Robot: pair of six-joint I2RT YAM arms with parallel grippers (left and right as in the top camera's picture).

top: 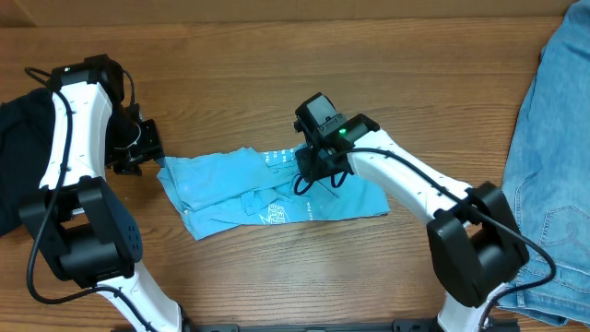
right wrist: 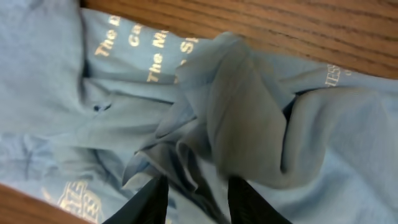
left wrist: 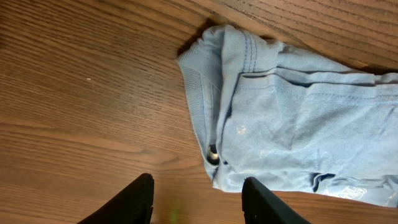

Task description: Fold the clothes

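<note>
The light sky-blue T-shirt [top: 267,194] lies crumpled in a rough rectangle at the middle of the wooden table, with pale lettering [right wrist: 134,40] showing on it. My left gripper [top: 147,157] hovers just off the shirt's left edge. In the left wrist view it [left wrist: 196,199] is open over bare wood, with the shirt's ribbed collar edge [left wrist: 202,99] just ahead and to the right. My right gripper [top: 321,171] sits on the shirt's upper middle. In the right wrist view it [right wrist: 196,199] is partly open at a raised bunch of the shirt's fabric [right wrist: 242,112].
Faded blue denim jeans [top: 553,138] cover the table's right side. A black garment [top: 17,166] lies at the left edge, behind the left arm. Bare wood [top: 277,74] stretches behind the shirt and in front of it.
</note>
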